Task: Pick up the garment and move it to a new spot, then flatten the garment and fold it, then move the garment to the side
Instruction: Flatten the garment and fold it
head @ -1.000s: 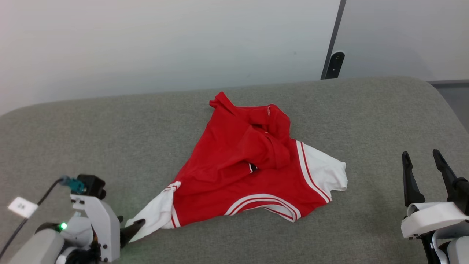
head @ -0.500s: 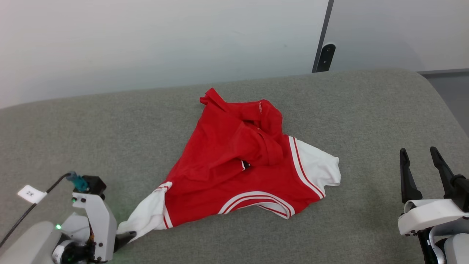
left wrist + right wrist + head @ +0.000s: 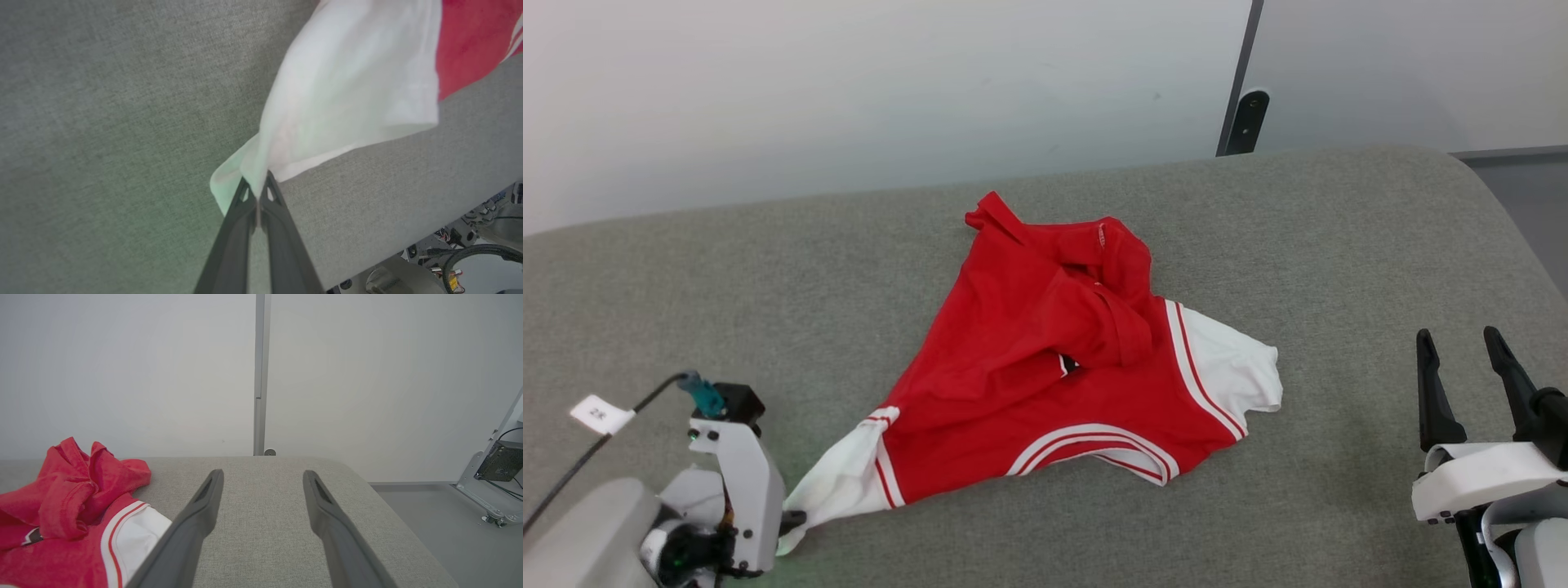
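Right now the garment (image 3: 1045,392) lies crumpled near the middle of the grey padded surface (image 3: 727,310). Its red body is bunched into folds towards the far edge, and the striped neckline (image 3: 1094,437) faces the robot. A scrap of black-and-white print (image 3: 1068,365) peeks out from under one fold. On the robot's right a white sleeve (image 3: 1229,367) lies spread on the padding. The other sleeve (image 3: 837,490) stretches out towards the near left corner. The left gripper (image 3: 791,519) sits low at that corner, its two dark fingers pressed together on the edge of that sleeve. In the left wrist view the white cloth is pinched right at the fingertips and fans out beyond them, with red fabric at the upper right. The right gripper (image 3: 1458,335) hovers at the lower right, well apart from the garment. Its fingers are spread wide with nothing between them and point towards the pale wall (image 3: 849,82).
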### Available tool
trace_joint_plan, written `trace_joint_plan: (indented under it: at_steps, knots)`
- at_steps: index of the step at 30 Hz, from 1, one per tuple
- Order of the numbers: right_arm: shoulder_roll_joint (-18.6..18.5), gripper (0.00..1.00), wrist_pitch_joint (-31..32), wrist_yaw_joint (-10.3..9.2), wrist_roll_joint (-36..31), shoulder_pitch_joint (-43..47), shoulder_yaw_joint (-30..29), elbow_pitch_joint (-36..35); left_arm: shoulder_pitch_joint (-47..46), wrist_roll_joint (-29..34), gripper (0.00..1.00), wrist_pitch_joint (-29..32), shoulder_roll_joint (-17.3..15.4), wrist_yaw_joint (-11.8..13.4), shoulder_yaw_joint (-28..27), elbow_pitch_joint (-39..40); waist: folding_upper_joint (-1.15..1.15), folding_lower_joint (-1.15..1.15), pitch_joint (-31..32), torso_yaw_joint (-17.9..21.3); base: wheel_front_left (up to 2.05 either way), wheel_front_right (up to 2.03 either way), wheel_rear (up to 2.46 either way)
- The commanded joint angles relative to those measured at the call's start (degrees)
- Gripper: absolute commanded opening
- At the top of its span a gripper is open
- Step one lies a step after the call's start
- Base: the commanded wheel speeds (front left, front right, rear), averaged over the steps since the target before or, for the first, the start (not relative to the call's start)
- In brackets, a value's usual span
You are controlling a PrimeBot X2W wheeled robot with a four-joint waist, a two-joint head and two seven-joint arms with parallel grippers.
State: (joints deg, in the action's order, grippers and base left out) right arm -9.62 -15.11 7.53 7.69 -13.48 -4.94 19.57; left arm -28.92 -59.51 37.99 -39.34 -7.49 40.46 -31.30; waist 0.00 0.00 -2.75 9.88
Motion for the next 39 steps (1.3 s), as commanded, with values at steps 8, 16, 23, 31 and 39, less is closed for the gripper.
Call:
trace_joint_plan:
  at_steps: [8, 16, 23, 31, 39]
  knots:
    - [-0.07, 1.0, -0.06, -0.08, 0.73, -0.37, 0.1, 0.98, -4.04, -1.74, 0.0, 3.67, -1.75, 0.04, 1.14, 0.0, 0.0, 0.0, -0.24, -0.36, 0.0, 0.0, 0.0]
    - [0.06, 1.0, -0.06, -0.08, 0.81, -0.82, 0.38, 1.58, -8.1, -1.93, 0.06, 4.64, -3.79, 0.04, 1.07, -0.22, 0.0, 0.0, -1.46, -0.07, 0.0, 0.0, 0.0]
    - [-0.25, 1.0, -0.06, -0.08, 1.17, -1.28, 0.58, 1.77, -9.17, -2.12, 0.0, 4.27, -3.31, 0.04, 1.29, -2.82, 0.0, 0.0, -2.79, 0.28, 0.0, 0.0, 0.0]
    - [-0.05, 1.0, -0.06, -0.08, 0.93, -1.58, 0.71, 1.92, -7.16, -3.27, 0.07, 2.39, -0.92, 0.04, 2.64, -6.44, 0.0, 0.0, -3.57, 0.34, 0.0, 0.0, 0.0]
    - [-0.05, 1.0, -0.06, -0.08, 0.47, -1.21, 0.32, 2.53, -9.46, -2.64, 1.0, 1.88, -1.11, 0.04, 3.51, -7.75, 0.0, 0.0, -2.64, -0.64, 0.0, 0.0, 0.0]
